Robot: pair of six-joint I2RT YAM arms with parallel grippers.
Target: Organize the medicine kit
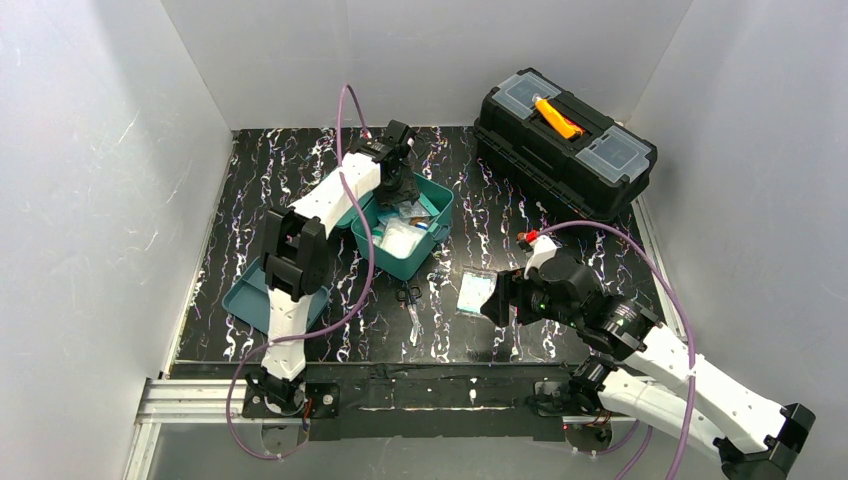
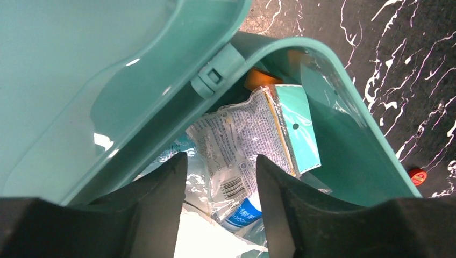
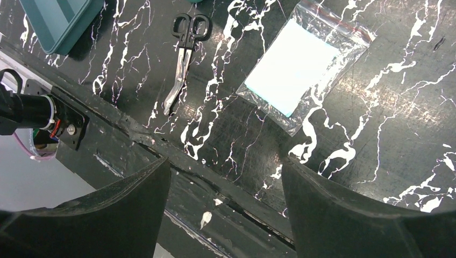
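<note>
The teal medicine kit stands open at the table's middle, with packets and white gauze inside. My left gripper hangs over its far-left part, open and empty. In the left wrist view my left gripper is above a printed clear packet and a blue-labelled bottle, beside the raised lid. A clear zip bag with a white pad lies right of the kit. My right gripper is open and empty beside the zip bag; in the right wrist view the gripper is over the table's front edge.
A black toolbox with an orange handle stands at the back right. A darker teal tray lies at the front left by the left arm. Black scissors lie in front of the kit, also in the right wrist view. A small red cap lies nearby.
</note>
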